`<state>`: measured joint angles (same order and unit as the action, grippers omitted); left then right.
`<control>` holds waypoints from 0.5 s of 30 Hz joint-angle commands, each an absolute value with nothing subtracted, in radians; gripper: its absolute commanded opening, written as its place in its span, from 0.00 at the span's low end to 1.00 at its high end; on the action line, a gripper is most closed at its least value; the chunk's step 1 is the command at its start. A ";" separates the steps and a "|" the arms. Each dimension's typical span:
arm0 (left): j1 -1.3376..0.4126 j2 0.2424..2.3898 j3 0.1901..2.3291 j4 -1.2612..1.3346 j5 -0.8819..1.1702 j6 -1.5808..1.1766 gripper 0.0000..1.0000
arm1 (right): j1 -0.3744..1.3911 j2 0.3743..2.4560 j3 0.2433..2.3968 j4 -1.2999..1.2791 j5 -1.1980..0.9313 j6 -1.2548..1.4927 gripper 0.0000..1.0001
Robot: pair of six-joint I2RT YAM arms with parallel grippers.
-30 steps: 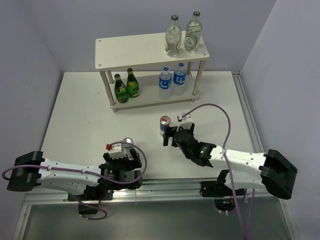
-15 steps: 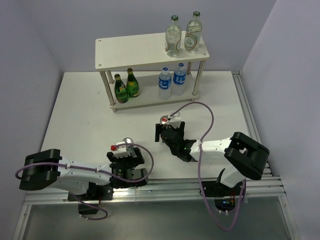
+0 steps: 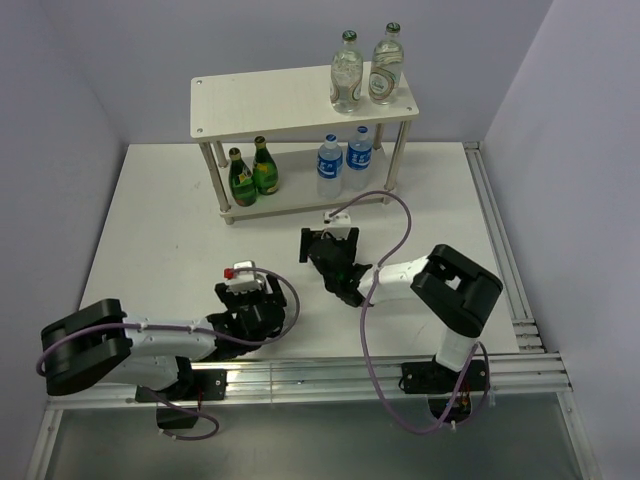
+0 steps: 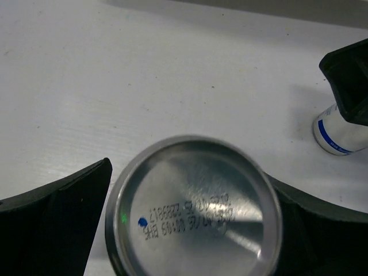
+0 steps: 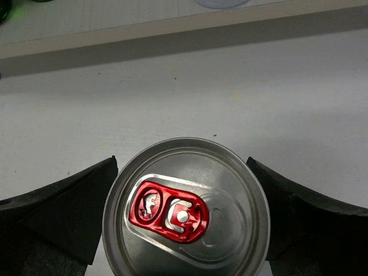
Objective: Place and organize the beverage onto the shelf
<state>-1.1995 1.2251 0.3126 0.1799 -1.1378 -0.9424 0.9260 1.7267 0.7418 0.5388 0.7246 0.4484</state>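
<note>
The shelf (image 3: 270, 100) stands at the back of the table. My left gripper (image 3: 250, 305) is low over the near table, open around a silver can (image 4: 192, 213) that is upside down, its stamped base toward the camera; the fingers (image 4: 57, 224) are on either side of it. My right gripper (image 3: 330, 250) is in front of the shelf, its fingers (image 5: 63, 213) open on both sides of a second can (image 5: 187, 213) with a red pull tab, standing on the table. That can's blue-and-white side also shows in the left wrist view (image 4: 336, 135). Both cans are hidden in the top view.
On the shelf's top board stand two clear glass bottles (image 3: 347, 75). The lower board holds two green bottles (image 3: 252, 173) at the left and two water bottles (image 3: 343, 162) at the right. The lower board's front edge (image 5: 172, 26) lies just beyond the right gripper. Purple walls enclose the table.
My right gripper moved forward and left, came down over the red-tab can and began to close round it. My left gripper turned and shifted slightly, its can now hidden under it in the top view.
</note>
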 commanded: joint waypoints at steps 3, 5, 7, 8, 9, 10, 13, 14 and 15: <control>-1.088 1.316 0.288 0.524 -0.985 -0.741 0.99 | 0.899 1.769 0.804 0.586 0.750 0.465 0.94; -1.062 1.368 0.298 0.552 -0.974 -0.723 0.93 | 0.900 1.775 0.805 0.589 0.755 0.471 0.73; -1.054 1.417 0.316 0.561 -0.982 -0.719 0.83 | 0.897 1.778 0.808 0.589 0.759 0.471 0.54; -1.052 1.428 0.322 0.561 -0.983 -0.724 0.76 | 0.897 1.778 0.805 0.592 0.758 0.469 0.48; -1.052 1.440 0.327 0.555 -0.985 -0.730 0.65 | 0.897 1.778 0.805 0.594 0.756 0.468 0.41; -1.052 1.443 0.328 0.563 -0.976 -0.730 0.51 | 0.894 1.776 0.799 0.601 0.756 0.466 0.31; -1.054 1.443 0.339 0.542 -0.973 -0.733 0.27 | 0.896 1.770 0.793 0.604 0.759 0.465 0.03; -1.054 1.442 0.347 0.531 -0.976 -0.736 0.21 | 0.894 1.766 0.790 0.606 0.759 0.466 0.00; -1.054 1.431 0.351 0.511 -0.979 -0.741 0.16 | 0.894 1.763 0.787 0.606 0.759 0.466 0.00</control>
<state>-1.0546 1.4395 0.3134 0.5045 -0.9951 -0.7425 0.8986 1.7699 0.7731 0.5449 0.7326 0.4515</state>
